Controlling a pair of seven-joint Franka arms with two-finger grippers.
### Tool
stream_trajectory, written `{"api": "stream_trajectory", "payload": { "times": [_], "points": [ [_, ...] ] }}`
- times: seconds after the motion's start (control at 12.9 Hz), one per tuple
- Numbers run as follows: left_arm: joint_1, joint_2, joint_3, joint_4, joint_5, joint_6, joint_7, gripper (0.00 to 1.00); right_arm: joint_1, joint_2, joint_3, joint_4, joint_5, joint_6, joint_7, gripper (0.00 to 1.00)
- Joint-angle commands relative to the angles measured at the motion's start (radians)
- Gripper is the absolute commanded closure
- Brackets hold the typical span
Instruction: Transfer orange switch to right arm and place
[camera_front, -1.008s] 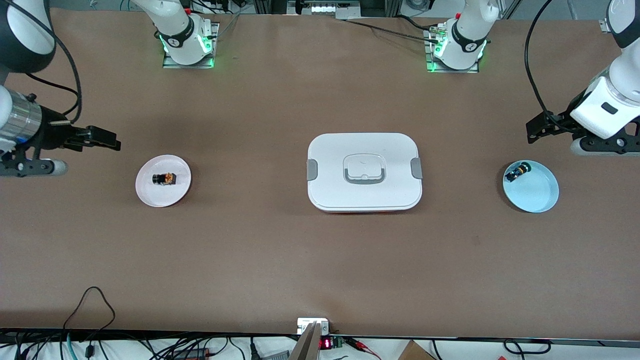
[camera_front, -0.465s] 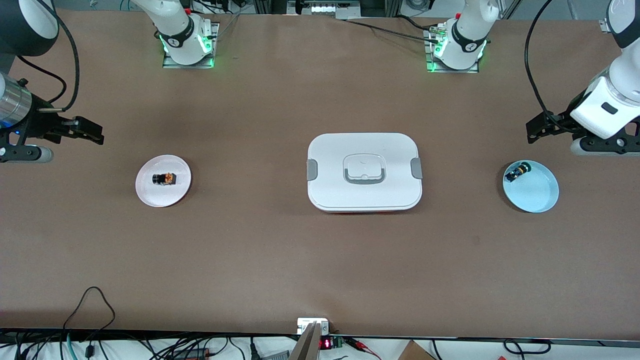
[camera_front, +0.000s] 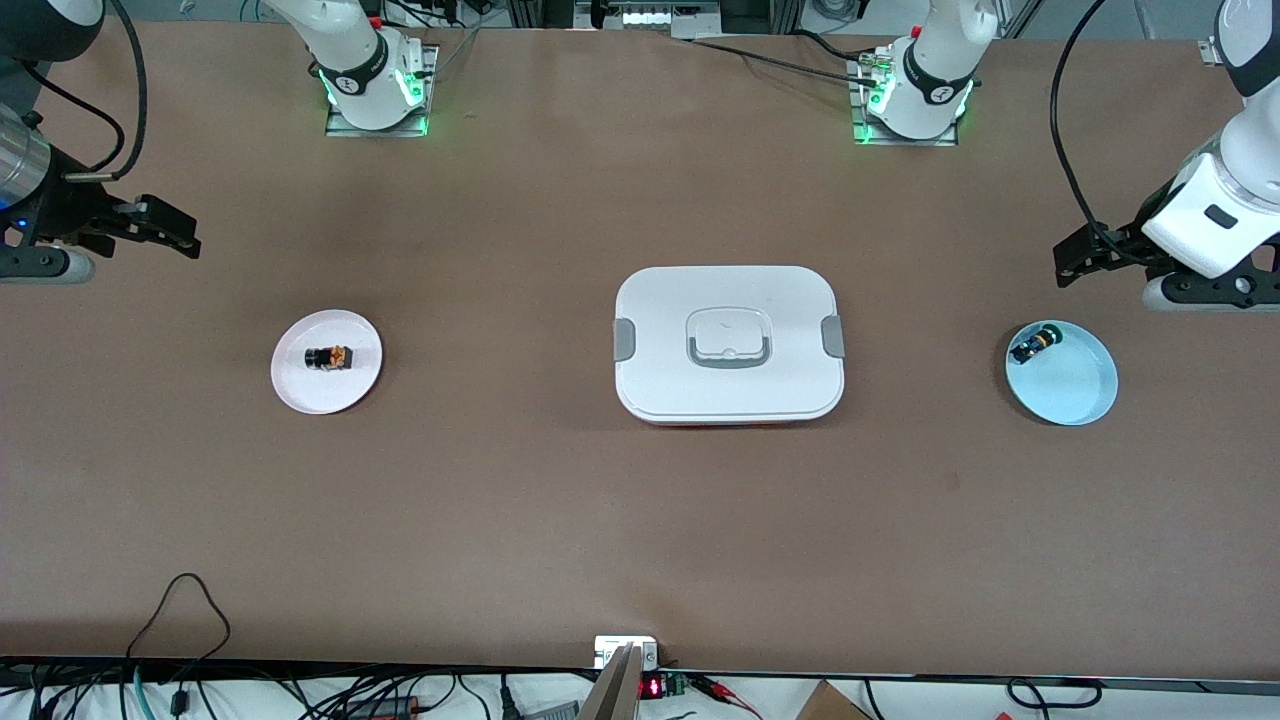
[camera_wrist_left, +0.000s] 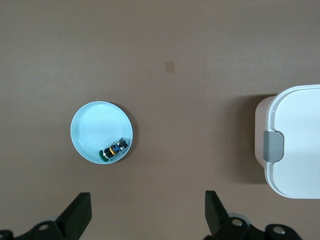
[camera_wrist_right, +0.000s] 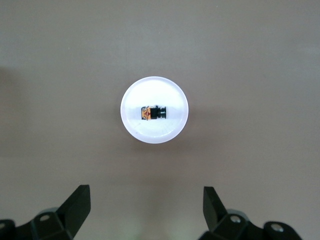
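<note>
The orange switch (camera_front: 328, 357) lies on its side on a small pale pink plate (camera_front: 300, 392) at the right arm's end of the table. It also shows in the right wrist view (camera_wrist_right: 153, 113), on the plate (camera_wrist_right: 155, 134). My right gripper (camera_front: 172, 232) is open and empty over bare table, apart from that plate; the right wrist view (camera_wrist_right: 146, 195) shows its jaws wide apart. My left gripper (camera_front: 1075, 262) is open and empty over bare table beside a light blue plate (camera_front: 1080, 395). The left wrist view (camera_wrist_left: 147, 200) shows its jaws wide apart too.
A black switch with a green cap (camera_front: 1031, 345) lies in the light blue plate (camera_wrist_left: 95, 122), seen in the left wrist view (camera_wrist_left: 113, 149). A white lidded container (camera_front: 660, 300) sits mid-table, its edge in the left wrist view (camera_wrist_left: 300, 130). Cables run along the table's near edge.
My right gripper has drawn back from the pink plate toward the right arm's end of the table. The orange switch stays on the plate. The left arm has not moved.
</note>
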Motion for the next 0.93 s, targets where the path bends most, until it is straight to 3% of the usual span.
{"api": "stream_trajectory", "payload": {
  "times": [0.0,0.31,0.85],
  "points": [
    [0.003,0.001,-0.001,0.013,-0.007,-0.010,-0.004,0.00,0.000,-0.005,-0.006,-0.005,0.025,-0.021,-0.020,0.00],
    [0.004,0.001,-0.001,0.015,-0.010,-0.010,-0.004,0.00,0.002,-0.007,-0.005,0.000,0.022,0.054,-0.023,0.00],
    [0.001,-0.001,-0.001,0.015,-0.005,-0.010,-0.006,0.00,0.011,-0.005,0.000,0.000,0.025,0.043,-0.011,0.00]
  ]
}}
